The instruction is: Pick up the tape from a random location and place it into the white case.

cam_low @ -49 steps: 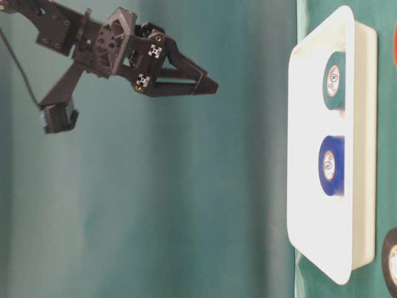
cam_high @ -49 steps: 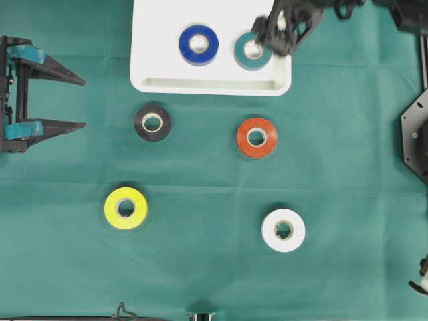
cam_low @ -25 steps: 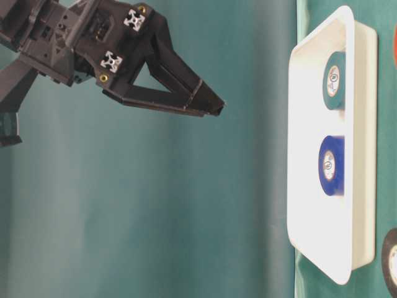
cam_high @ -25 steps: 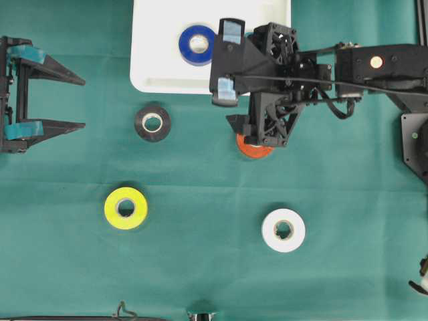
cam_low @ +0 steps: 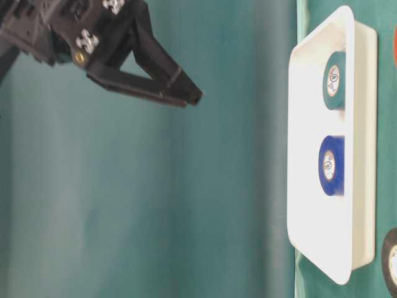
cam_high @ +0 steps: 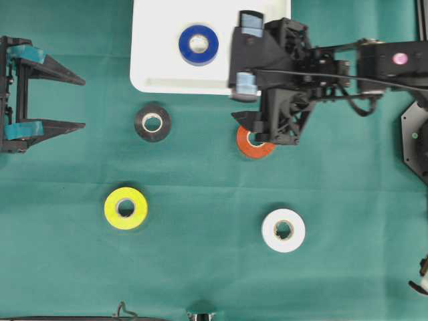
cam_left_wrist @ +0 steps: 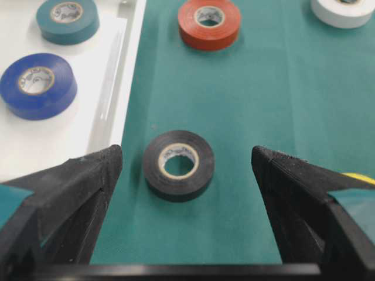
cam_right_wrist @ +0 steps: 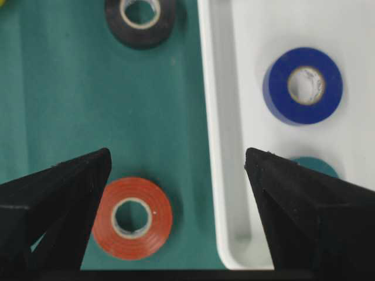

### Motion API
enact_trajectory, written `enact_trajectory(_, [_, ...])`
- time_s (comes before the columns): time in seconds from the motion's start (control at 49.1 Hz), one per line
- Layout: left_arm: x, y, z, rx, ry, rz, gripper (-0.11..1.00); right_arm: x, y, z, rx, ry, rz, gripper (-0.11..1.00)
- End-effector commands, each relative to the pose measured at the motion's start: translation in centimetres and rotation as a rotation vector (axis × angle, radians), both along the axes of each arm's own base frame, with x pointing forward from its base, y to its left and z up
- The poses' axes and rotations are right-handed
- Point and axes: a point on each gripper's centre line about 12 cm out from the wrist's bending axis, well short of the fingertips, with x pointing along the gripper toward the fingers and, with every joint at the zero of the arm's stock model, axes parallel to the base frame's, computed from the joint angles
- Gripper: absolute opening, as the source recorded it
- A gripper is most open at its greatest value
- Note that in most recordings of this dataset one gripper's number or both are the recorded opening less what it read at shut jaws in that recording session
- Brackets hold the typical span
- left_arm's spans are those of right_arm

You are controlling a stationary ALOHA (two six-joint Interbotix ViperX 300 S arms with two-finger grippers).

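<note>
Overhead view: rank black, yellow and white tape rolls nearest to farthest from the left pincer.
1. black tape, just right of the left pincer, below the white case
2. yellow tape, lower left
3. white tape, far lower right

Two tape rolls (cam_low: pixel 330 165) inside white case (cam_low: pixel 310 155)

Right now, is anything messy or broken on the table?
No, nothing stands out. The blue tape and the teal tape lie flat in the white case. The black, orange, yellow and white rolls lie flat on the cloth.
</note>
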Motion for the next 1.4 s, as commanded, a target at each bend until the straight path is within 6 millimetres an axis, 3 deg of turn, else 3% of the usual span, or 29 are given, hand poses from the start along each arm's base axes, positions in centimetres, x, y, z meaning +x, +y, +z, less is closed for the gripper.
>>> enact_trajectory(0.0, [0.3, 0.0, 0.7, 0.000, -0.020, 0.002, 0.99, -1.1, 0.1, 1.8, -0.002, -0.084, 0.010, 0.90])
enact_trajectory(0.407, [0.0, 0.0, 0.9, 0.000, -0.034, 0.002, 0.99, -7.0, -0.8, 2.6, 0.003, -0.301, 0.000, 0.90])
enact_trajectory(0.57, [0.0, 0.0, 1.0, 0.001, -0.037, 0.002, 0.99, -9.2, -1.8, 1.4, 0.009, -0.333, -0.043, 0.90])
enact_trajectory(0.855, [-0.1, 0.0, 0.9, 0.000, -0.035, 0.002, 0.99, -12.0, -1.5, -1.0, 0.012, -0.386, -0.026, 0.90])
enact_trajectory(1.384, [-0.1, 0.0, 0.9, 0.000, -0.034, 0.002, 0.99, -14.4, -1.2, -6.2, 0.035, -0.419, -0.014, 0.90])
